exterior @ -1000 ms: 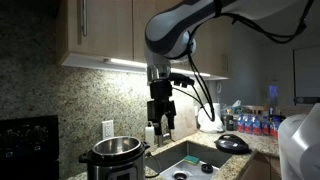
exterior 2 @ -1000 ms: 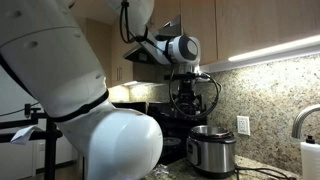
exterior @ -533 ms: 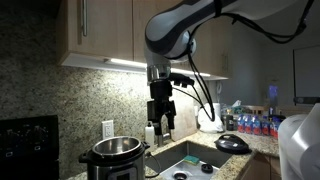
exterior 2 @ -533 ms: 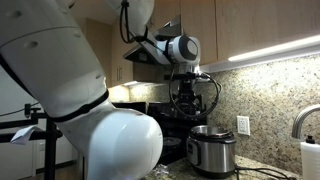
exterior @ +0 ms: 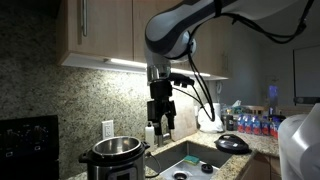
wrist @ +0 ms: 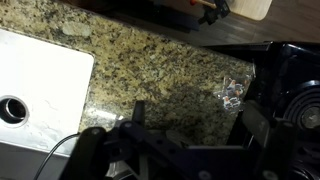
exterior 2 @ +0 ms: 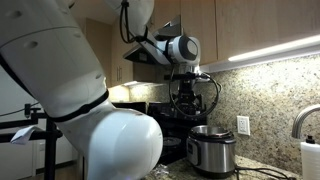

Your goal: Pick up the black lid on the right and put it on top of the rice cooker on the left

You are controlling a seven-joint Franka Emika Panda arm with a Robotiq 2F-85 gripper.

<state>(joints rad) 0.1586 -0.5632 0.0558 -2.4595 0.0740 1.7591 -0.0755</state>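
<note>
The rice cooker (exterior: 115,155) stands open-topped on the counter at the left; it also shows in an exterior view (exterior 2: 212,150). The black lid (exterior: 232,143) lies on the counter at the right, past the sink. My gripper (exterior: 162,125) hangs high above the counter between the cooker and the sink, well away from the lid. In the wrist view my gripper (wrist: 196,120) is open and empty over bare granite, with a dark rounded body (wrist: 295,85) at the right edge, probably the oven. The lid does not show in the wrist view.
A sink (exterior: 192,160) lies between cooker and lid; its white edge shows in the wrist view (wrist: 40,85). A black oven (exterior: 25,145) stands at the far left. Bottles (exterior: 255,125) stand behind the lid. Cabinets hang overhead. A crumpled clear wrapper (wrist: 233,90) lies on the granite.
</note>
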